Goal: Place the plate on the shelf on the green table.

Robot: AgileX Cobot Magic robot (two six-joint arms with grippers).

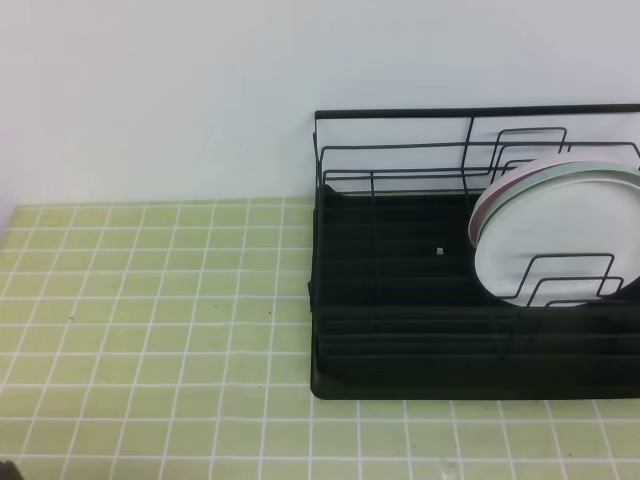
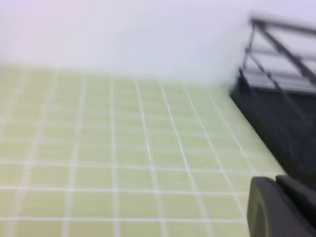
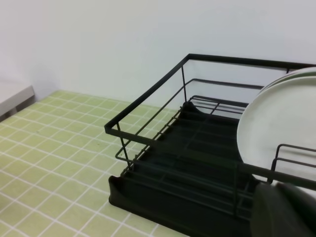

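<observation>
Three plates stand on edge at the right end of the rack (image 1: 400,300): the white plate (image 1: 555,235) in front, a green one just behind it, a pink one at the back. The rack sits on the green tiled bench (image 1: 150,300). Both sets of fingers are closed on nothing (only dark corners show).

The green table (image 1: 150,330), a surface of small yellow-green tiles with white grout, carries the shelf (image 1: 400,330) directly on it. In the right wrist view the shelf's black base tray sits just ahead of the right pincer (image 3: 284,210). In the left wrist view it lies ahead and to the right of the left pincer (image 2: 281,207).
</observation>
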